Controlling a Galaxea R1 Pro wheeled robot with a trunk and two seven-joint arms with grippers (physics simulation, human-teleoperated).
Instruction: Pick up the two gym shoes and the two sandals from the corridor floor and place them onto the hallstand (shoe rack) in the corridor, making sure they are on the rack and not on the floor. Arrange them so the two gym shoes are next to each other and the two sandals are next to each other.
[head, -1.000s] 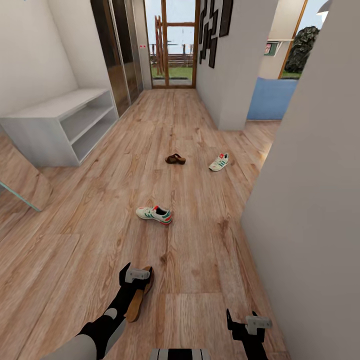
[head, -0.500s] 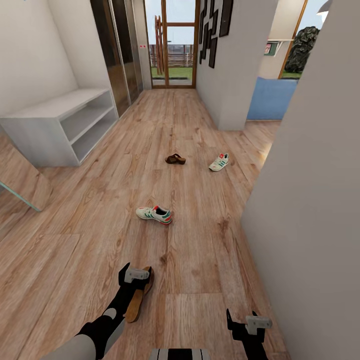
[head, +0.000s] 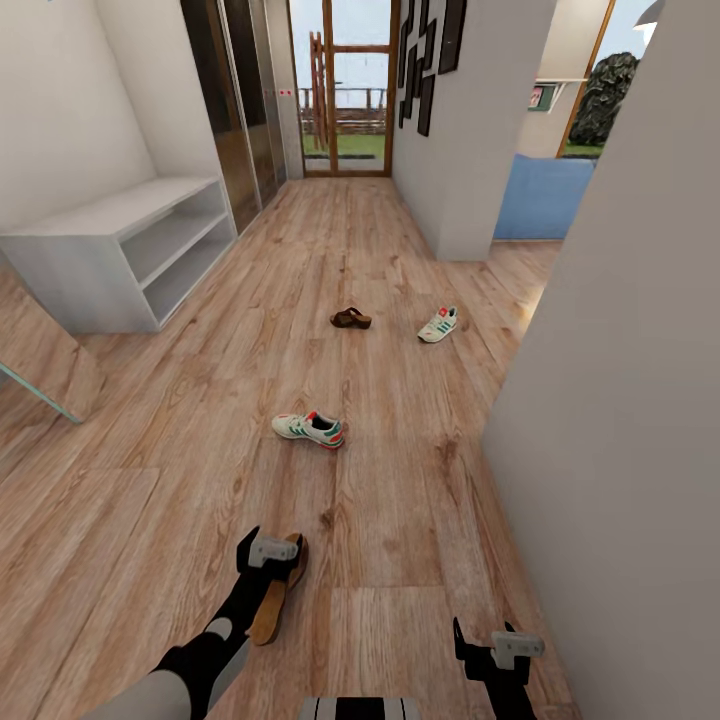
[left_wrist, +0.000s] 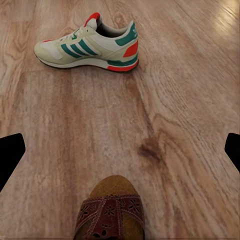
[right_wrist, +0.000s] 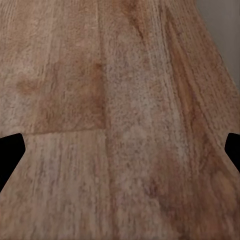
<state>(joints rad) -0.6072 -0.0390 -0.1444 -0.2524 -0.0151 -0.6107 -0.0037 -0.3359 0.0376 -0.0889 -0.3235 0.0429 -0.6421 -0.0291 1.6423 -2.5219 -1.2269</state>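
Here the left end effector hovers with fingers apart over the near sandal at lower left, poised to grasp, while the right end effector, also spread, waits idle above the corridor floor.

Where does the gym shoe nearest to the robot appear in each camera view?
Head view: nearer gym shoe lies on the corridor floor, centre of the picture, ahead of the left gripper.
Left wrist view: same shoe near the upper edge.
Right wrist view: not in it, floor planks.
Shared landmark: the sandal under the left gripper.
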